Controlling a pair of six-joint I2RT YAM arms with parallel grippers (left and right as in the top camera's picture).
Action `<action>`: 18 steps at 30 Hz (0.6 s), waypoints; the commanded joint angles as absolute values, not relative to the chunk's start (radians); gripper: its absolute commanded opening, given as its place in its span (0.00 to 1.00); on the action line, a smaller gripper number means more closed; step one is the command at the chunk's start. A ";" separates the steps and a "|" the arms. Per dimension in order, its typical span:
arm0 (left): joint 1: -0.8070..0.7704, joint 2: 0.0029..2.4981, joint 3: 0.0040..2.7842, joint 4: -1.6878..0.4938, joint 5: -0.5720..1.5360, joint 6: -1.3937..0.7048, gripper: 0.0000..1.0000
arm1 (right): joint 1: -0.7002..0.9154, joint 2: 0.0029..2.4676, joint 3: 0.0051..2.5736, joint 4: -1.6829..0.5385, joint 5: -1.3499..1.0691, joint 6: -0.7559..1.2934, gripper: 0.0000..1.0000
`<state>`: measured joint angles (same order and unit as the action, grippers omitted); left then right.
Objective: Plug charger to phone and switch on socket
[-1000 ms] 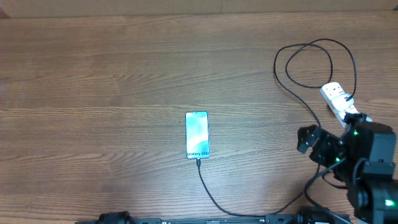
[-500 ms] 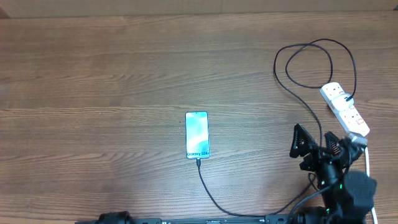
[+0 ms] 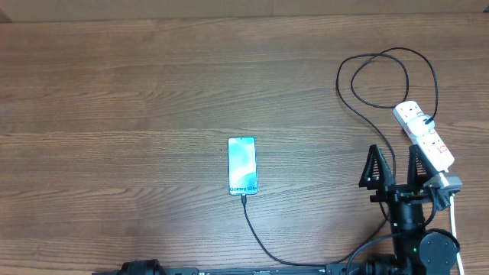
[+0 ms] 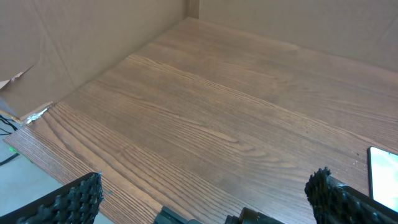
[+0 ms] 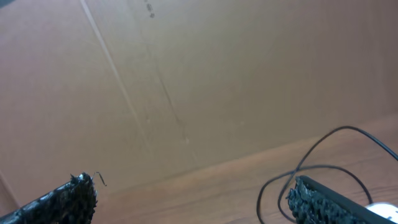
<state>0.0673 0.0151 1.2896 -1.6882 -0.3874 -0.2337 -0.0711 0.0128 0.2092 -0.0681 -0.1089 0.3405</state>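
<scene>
The phone lies flat mid-table with its screen lit, and its edge shows in the left wrist view. The black charger cable meets the phone's bottom edge, runs to the front right, and loops at the far right to the white socket strip. My right gripper is open and empty, just left of the strip's near end. In its wrist view the fingers are wide apart, with the cable loop ahead. My left gripper is open and empty at the table's front edge.
Cardboard walls close the table's left and far sides. The strip's thick white cord runs off the front right beside my right arm. Bare wooden tabletop spreads left of the phone.
My right arm has raised its gripper a little beside the socket strip's near end. Its gripper has turned to point at the far side, and the whole strip now shows.
</scene>
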 commanded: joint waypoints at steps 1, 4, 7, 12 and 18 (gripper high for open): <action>0.072 0.004 1.291 -1.689 -0.399 -0.240 1.00 | -0.067 0.003 0.138 0.006 -0.122 0.340 1.00; 0.072 0.004 1.291 -1.689 -0.399 -0.240 1.00 | -0.067 0.003 0.089 0.062 -0.130 0.344 1.00; 0.072 0.004 1.291 -1.689 -0.399 -0.240 1.00 | -0.067 0.003 0.063 0.081 -0.133 0.343 1.00; 0.072 0.004 1.291 -1.689 -0.399 -0.240 1.00 | -0.067 0.003 0.004 0.111 -0.131 0.344 1.00; 0.072 0.004 1.291 -1.689 -0.399 -0.240 1.00 | -0.067 0.002 0.007 0.066 -0.129 0.344 1.00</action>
<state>0.0673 0.0151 1.2896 -1.6882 -0.3874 -0.2337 -0.0711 0.0120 0.0185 0.0666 -0.1268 0.3405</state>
